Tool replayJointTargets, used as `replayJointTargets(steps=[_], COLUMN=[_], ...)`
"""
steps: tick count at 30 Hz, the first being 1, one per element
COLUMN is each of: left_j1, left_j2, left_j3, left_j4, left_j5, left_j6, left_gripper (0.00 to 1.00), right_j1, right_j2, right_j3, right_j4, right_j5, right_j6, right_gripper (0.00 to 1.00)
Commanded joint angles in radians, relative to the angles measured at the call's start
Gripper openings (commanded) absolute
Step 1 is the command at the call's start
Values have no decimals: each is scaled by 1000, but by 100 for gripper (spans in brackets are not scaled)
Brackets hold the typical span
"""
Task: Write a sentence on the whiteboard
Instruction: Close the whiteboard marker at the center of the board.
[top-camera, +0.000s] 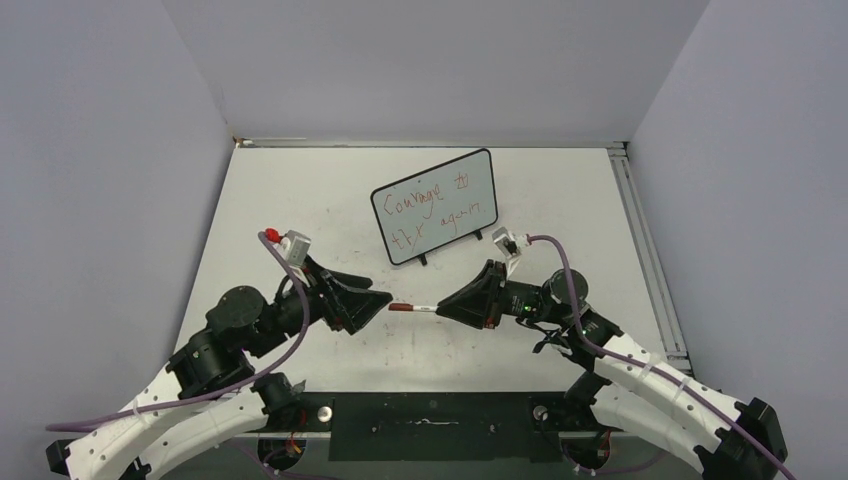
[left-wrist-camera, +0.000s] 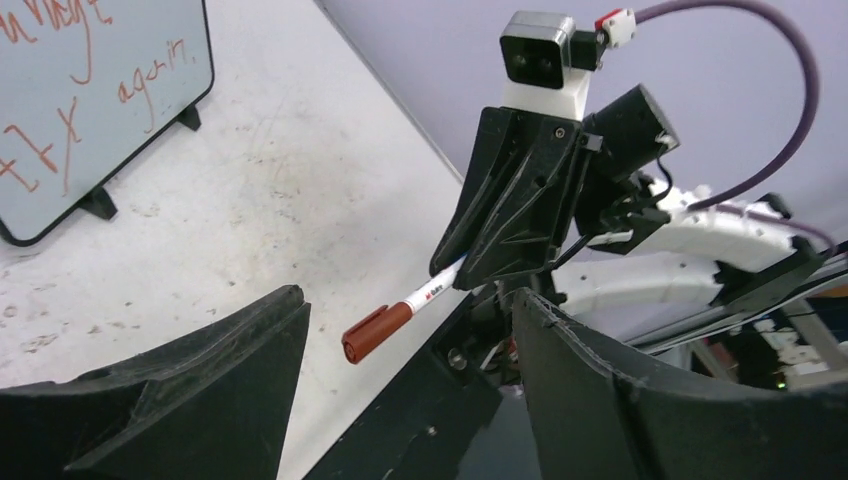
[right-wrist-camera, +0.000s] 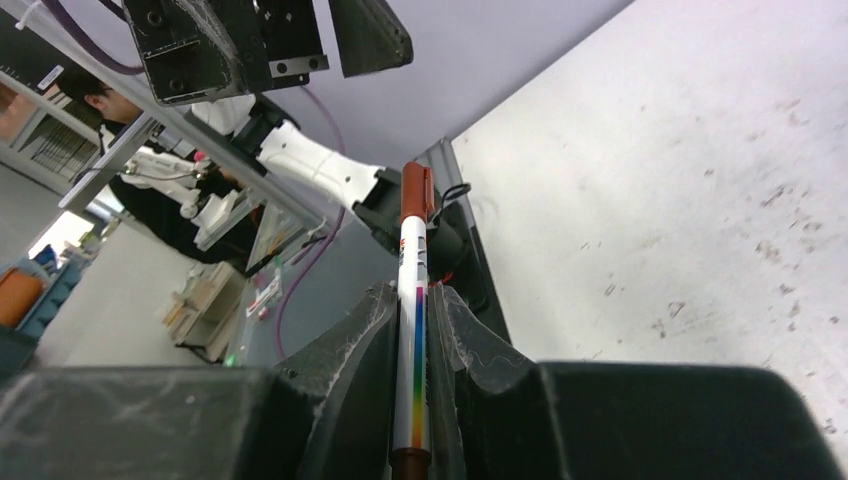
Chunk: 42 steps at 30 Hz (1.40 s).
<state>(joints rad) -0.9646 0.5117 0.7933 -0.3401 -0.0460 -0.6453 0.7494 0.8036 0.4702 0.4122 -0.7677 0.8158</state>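
Right gripper (top-camera: 443, 308) clamps the red marker (top-camera: 415, 308) by its barrel; left gripper (top-camera: 385, 302) gapes empty near the cap (left-wrist-camera: 377, 333). Light, slick, I'd judge.

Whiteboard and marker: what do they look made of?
Whiteboard: glossy white writing face, probably a coated panel, going by the greyish sheen it takes in the left wrist view. The thin black frame and feet look like matte plastic. Marker: smooth plastic by the look, with a white printed barrel, a rainbow stripe and a slightly shiny red-brown cap.

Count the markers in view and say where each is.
1. The marker, capped, is clamped in the right gripper, held out toward the open left gripper. None other shows.
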Motion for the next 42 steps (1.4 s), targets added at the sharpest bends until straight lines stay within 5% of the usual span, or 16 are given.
replayJointTargets(steps=[1, 12, 18, 24, 42], left_j1=[48, 188, 243, 264, 304], left_j2=[13, 80, 80, 74, 80], left_j3=[-7, -25, -101, -141, -162], left_j4=[133, 171, 305, 397, 447], left_j5=[84, 300, 406, 438, 479], left_j6=[-169, -254, -336, -387, -446], left_gripper=[72, 72, 59, 46, 37], right_j1=[0, 1, 2, 1, 11], right_j2=[-32, -52, -50, -37, 5], right_j3=[57, 39, 31, 25, 19], right_j4=[94, 222, 242, 252, 272], right_j5=[90, 111, 117, 112, 75], right_j6=[-83, -101, -113, -105, -101], right_gripper=[5, 5, 5, 5, 5])
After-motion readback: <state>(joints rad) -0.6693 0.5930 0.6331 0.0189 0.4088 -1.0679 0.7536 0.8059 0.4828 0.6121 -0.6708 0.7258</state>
